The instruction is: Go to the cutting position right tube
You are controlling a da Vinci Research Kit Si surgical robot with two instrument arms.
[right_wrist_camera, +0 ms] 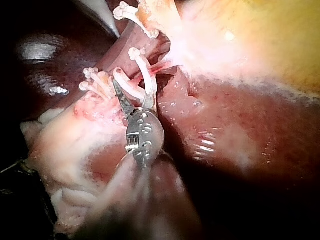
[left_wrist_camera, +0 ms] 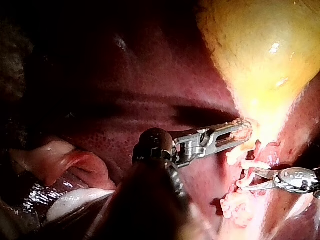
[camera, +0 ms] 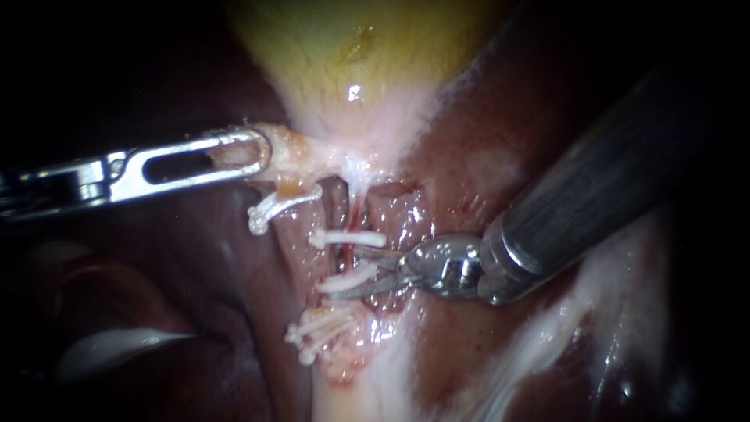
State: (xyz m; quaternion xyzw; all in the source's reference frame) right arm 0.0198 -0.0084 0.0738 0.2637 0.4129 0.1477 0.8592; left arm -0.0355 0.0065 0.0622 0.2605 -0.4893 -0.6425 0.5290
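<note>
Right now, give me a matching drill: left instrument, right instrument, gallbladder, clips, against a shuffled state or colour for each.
1 left instrument
2 right instrument
3 gallbladder
4 clips

A yellow
B white
C jaws open at the clips
D jaws shut on pale tissue

Pairs: 1-D, 2-C, 3-A, 4-B
</note>
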